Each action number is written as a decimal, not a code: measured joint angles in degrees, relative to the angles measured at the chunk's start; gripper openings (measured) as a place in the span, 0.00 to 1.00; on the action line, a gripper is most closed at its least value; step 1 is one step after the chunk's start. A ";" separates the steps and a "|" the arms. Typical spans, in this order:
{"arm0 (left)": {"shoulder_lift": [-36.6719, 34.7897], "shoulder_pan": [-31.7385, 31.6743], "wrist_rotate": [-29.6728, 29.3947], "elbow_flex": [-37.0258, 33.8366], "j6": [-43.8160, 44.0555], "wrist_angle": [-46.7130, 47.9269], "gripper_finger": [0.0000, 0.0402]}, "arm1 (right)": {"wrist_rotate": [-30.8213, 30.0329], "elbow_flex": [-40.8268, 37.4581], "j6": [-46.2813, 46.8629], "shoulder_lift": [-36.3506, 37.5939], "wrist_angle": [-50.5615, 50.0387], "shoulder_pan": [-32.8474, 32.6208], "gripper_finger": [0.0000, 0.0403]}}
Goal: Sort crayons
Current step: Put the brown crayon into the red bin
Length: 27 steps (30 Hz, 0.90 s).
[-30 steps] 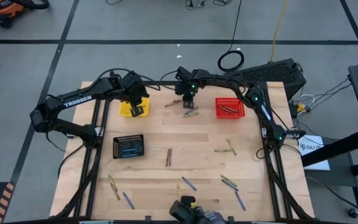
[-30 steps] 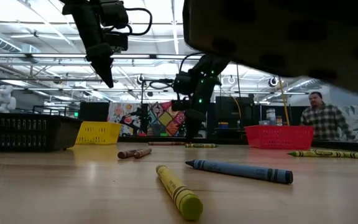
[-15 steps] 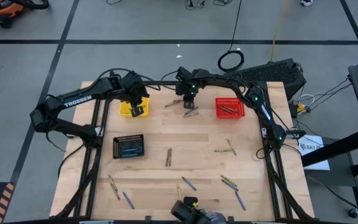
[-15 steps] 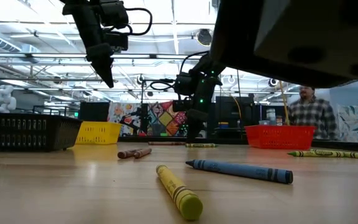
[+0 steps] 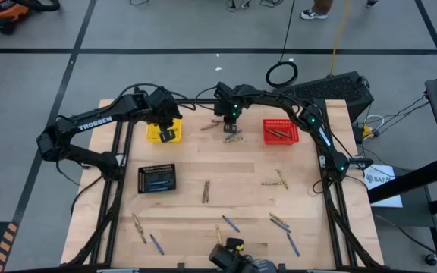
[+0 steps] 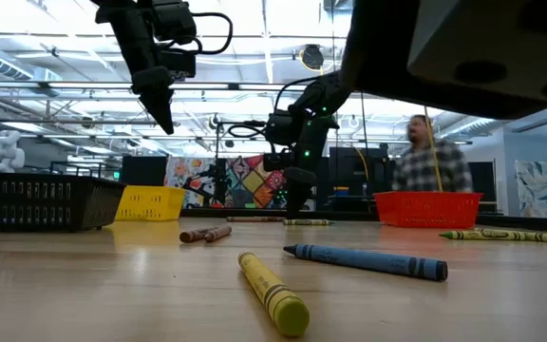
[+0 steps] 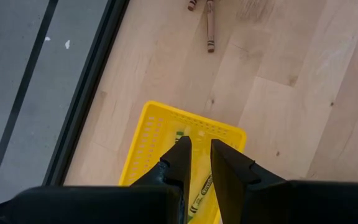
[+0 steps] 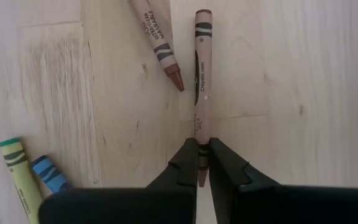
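Crayons (image 5: 279, 222) lie scattered across the near worktop (image 5: 241, 189) while, farther back, the right hand (image 8: 197, 171) pinches only the tip of a brown crayon (image 8: 199, 93), a hold from which it could swivel or slip on lifting. The left hand (image 7: 196, 163), fingers narrowly apart and holding nothing, hovers over the yellow basket (image 7: 151, 140). A second earlier the right hand's fingers were wider; a person (image 6: 430, 166) behind has walked left.

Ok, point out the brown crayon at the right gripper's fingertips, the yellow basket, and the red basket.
brown crayon (image 8: 201, 81), right wrist view, middle of its paper wrapper.
yellow basket (image 7: 151, 134), left wrist view, its mesh side wall.
red basket (image 5: 266, 121), high view, its far-left rim corner.
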State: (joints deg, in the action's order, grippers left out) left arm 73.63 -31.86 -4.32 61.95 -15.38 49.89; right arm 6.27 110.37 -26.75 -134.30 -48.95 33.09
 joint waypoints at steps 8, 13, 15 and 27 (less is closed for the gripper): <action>0.00 0.02 0.00 0.01 0.00 0.09 0.15 | -0.67 -0.24 3.08 1.57 -1.94 0.01 0.00; 0.00 0.00 0.01 0.01 0.00 0.09 0.15 | -0.82 -0.22 4.80 5.10 -3.76 0.23 0.00; 0.00 0.01 0.01 0.01 0.00 0.09 0.15 | -0.74 -0.22 5.45 6.45 -4.79 0.23 0.00; 0.00 0.00 0.01 0.01 -0.07 0.13 0.15 | -0.50 -0.13 6.87 16.42 -16.44 0.53 0.00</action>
State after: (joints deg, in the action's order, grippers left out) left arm 73.63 -31.86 -4.32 61.95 -15.45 50.02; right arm 5.76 110.24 -19.88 -117.88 -65.40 33.62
